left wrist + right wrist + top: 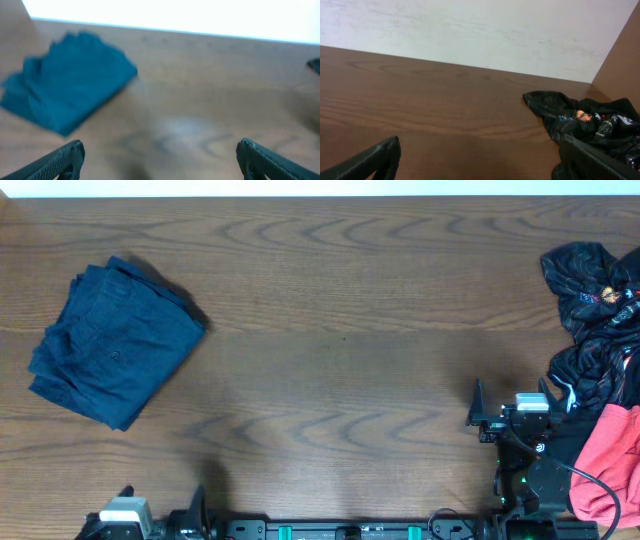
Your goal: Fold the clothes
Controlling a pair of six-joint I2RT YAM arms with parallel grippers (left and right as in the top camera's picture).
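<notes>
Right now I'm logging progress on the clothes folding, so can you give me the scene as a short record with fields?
folded: blue garment, lying on the left side of the wooden table
unfolded: black patterned garment, crumpled at the right edge; red garment, bunched nearer the robot
left end effector: open, empty, at the near left edge, facing the blue garment
right end effector: open, empty, over bare wood beside the black patterned garment
centre of table: bare wood
</notes>
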